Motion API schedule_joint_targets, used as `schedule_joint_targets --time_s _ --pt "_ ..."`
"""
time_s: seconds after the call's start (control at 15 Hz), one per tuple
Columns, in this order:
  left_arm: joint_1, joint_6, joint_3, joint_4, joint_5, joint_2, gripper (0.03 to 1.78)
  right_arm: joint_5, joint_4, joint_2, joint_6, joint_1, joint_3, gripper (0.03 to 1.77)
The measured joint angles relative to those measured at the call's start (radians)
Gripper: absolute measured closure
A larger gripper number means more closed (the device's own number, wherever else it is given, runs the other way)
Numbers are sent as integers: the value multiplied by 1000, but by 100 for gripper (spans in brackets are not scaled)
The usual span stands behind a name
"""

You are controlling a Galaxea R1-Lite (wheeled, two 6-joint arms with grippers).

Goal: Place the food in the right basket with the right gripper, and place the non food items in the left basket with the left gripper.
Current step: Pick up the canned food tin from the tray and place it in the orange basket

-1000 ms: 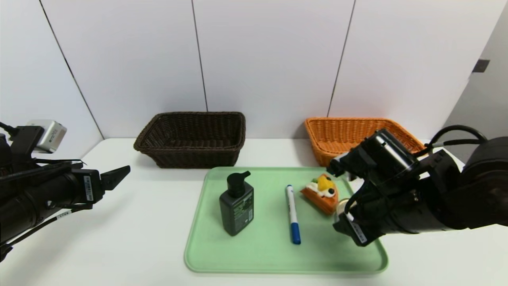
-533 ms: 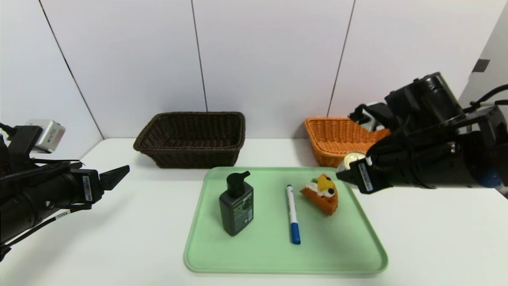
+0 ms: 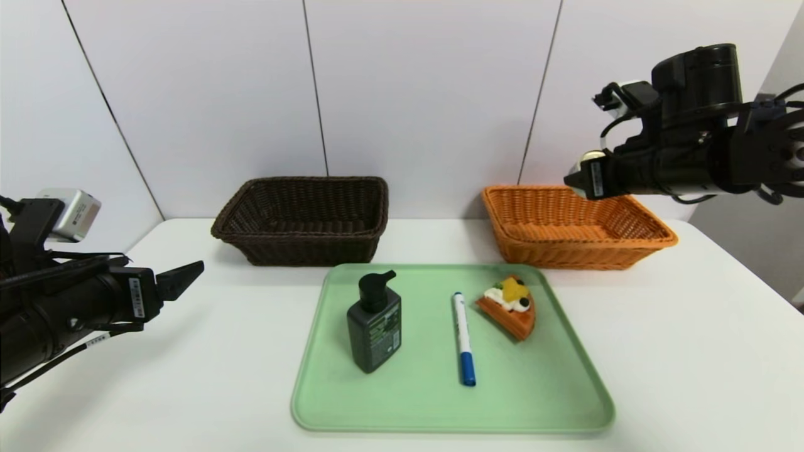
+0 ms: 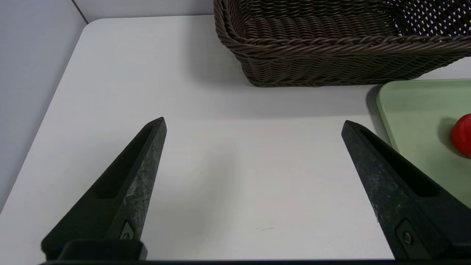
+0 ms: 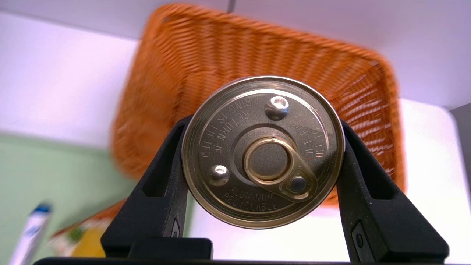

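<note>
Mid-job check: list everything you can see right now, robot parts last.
table: one, white, under everything
basket: one, dark brown, back left, nothing seen inside
orange basket: one, back right, nothing seen inside
tray: one, pale green, centre front
pump bottle: one, black, upright on the tray's left
marker: one, white with blue cap, lying mid-tray
cake slice: one, orange with fruit topping, on the tray's right
can: one, gold pull-ring lid, held in the air above the orange basket
left tool: open, parked low over the table's left
right tool: shut on the can
</note>
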State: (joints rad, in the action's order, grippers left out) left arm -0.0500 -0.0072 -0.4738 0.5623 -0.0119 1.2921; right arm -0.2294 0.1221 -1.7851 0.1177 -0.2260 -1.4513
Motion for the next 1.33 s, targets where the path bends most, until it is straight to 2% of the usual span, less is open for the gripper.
schedule_joint_targets --time_s 0.2,0.53,0.8,1.33 --pt "1 0 -1 0 0 0 12 11 53 -128 47 73 -170 70" --pt "2 -23 -3 0 -1 4 12 26 269 -308 44 124 -434 70" --pt "2 -24 -3 0 -1 7 12 30 330 -369 42 158 -464 70" --pt "3 -22 0 0 -1 13 12 36 332 -425 34 201 -467 70"
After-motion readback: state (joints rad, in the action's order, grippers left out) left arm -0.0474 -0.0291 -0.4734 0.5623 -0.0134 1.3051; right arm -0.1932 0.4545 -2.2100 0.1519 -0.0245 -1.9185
